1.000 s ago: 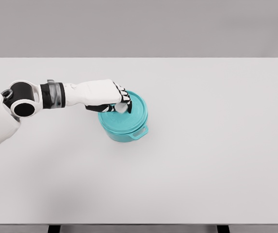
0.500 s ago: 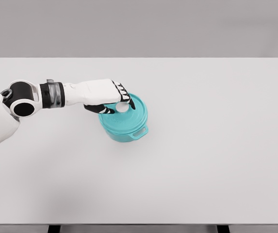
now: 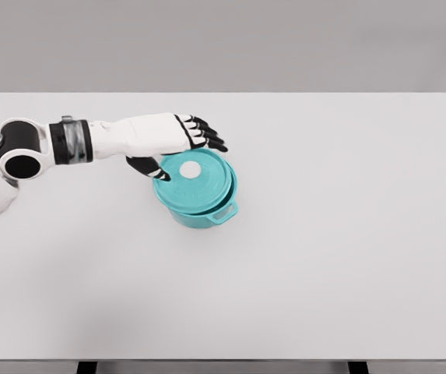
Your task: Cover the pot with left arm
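1. The teal pot (image 3: 199, 199) stands on the white bench (image 3: 347, 249), left of the middle and somewhat toward the far side. One loop handle (image 3: 224, 212) shows at its lower right.
2. The lid (image 3: 194, 178) sits on the pot's mouth, teal like the body, with a small pale round knob (image 3: 191, 168) at its centre. It is not seated: it lies slightly off to the left, and a dark gap shows at the pot's right rim.
3. Both pieces look rigid and fairly heavy, like enamelled cast iron. The glossy finish is probably slippery, so a pinch on the flat of the lid would likely slide.
4. The knob is the natural place to take the lid, between thumb and fingers. The side handles suit moving the pot itself.
5. The left hand (image 3: 172, 136) hovers just behind and left of the lid, fingers (image 3: 211, 142) stretched out over the far rim and thumb (image 3: 154, 169) low by the pot's left wall. It grips nothing.
6. Judged from this, the covering is not yet done. The lid needs shifting to the right, onto its seat.
7. The right arm is out of view.
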`<act>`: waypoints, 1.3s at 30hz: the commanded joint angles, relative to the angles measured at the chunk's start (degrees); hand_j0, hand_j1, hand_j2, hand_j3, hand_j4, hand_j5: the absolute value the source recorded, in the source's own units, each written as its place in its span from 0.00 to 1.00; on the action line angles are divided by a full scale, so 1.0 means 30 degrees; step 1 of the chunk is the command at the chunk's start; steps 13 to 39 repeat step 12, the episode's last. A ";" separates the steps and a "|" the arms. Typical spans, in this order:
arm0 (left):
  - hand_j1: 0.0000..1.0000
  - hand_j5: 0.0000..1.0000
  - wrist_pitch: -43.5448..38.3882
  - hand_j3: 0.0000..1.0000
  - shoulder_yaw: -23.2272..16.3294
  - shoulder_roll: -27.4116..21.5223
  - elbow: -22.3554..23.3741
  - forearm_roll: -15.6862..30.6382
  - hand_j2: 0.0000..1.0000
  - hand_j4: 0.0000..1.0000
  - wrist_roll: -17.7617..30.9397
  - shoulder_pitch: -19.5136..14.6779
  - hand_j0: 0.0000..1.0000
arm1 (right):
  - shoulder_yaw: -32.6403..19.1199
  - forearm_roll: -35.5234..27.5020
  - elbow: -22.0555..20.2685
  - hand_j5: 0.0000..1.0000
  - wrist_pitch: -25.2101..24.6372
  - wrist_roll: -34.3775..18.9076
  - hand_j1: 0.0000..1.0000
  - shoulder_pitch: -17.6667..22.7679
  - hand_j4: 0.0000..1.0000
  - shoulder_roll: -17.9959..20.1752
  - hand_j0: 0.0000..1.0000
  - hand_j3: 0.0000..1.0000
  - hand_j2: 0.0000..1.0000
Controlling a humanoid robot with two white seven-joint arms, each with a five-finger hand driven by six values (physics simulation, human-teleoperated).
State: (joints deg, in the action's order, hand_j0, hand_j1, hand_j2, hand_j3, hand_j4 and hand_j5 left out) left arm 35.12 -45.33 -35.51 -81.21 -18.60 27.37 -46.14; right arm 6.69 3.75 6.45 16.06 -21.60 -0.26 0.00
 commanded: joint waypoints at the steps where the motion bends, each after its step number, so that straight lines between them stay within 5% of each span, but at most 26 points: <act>1: 1.00 1.00 -0.0042 1.00 0.0023 -0.0760 -0.0089 0.1101 1.00 1.00 0.0017 0.0000 1.00 | -0.0003 0.0010 -0.0011 1.00 0.0009 -0.0007 1.00 0.0000 1.00 0.0001 1.00 1.00 1.00; 5: 1.00 1.00 -0.0042 1.00 0.0023 -0.4393 -0.1495 0.4852 1.00 1.00 0.0134 -0.0088 1.00 | -0.0003 0.0010 -0.0011 1.00 0.0009 -0.0007 1.00 0.0000 1.00 0.0001 1.00 1.00 1.00; 9: 1.00 1.00 -0.0042 1.00 0.0990 -0.7764 -0.1115 0.5762 1.00 1.00 0.0105 0.0995 1.00 | -0.0003 0.0010 -0.0011 1.00 0.0009 -0.0007 1.00 0.0000 1.00 0.0001 1.00 1.00 1.00; 12: 1.00 1.00 -0.0042 1.00 0.0990 -0.7823 -0.0002 0.5732 1.00 1.00 0.0076 0.1259 1.00 | -0.0003 0.0010 0.0018 1.00 0.0009 -0.0007 1.00 0.0000 1.00 0.0001 1.00 1.00 1.00; 39: 1.00 1.00 -0.0042 1.00 0.0990 -0.7823 -0.0002 0.5732 1.00 1.00 0.0076 0.1259 1.00 | -0.0003 0.0010 0.0018 1.00 0.0009 -0.0007 1.00 0.0000 1.00 0.0001 1.00 1.00 1.00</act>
